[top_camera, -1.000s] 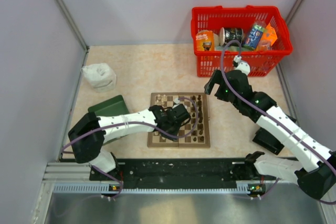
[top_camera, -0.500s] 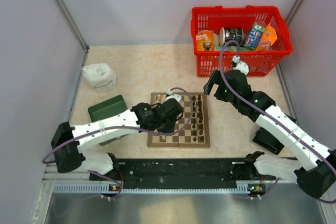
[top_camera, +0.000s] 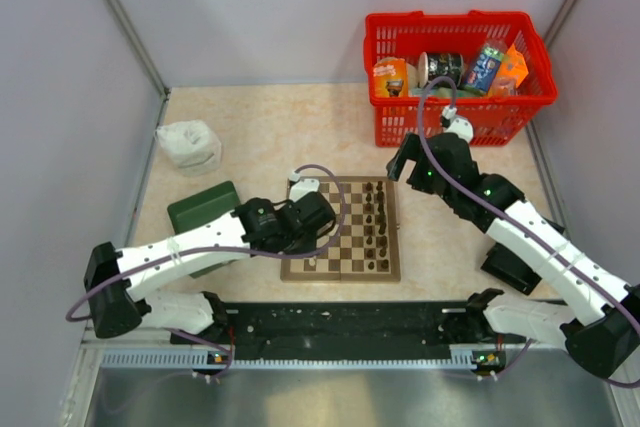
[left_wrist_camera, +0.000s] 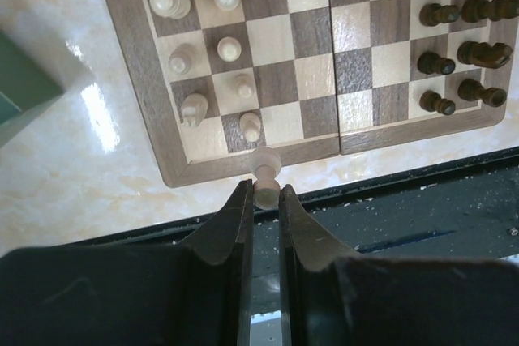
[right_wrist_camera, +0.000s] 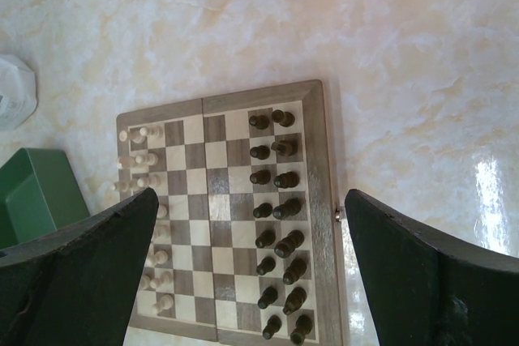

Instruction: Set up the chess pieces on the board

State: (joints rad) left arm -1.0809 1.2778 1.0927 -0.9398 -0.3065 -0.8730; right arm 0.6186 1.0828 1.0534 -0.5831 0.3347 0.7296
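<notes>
Left claw clenched on a cream rook at board edge, right claw spread wide (basket labels unreadable)

Your top view is bright and evenly lit from above, sharp throughout, with only faint, soft shadows. In the left wrist view a white glare streak crosses the table at left, beside the board. The left gripper is dark and soft-edged, and its rook is slightly blurred. In the right wrist view glare sits at right, and the right gripper reads near-black, out of focus.
</notes>
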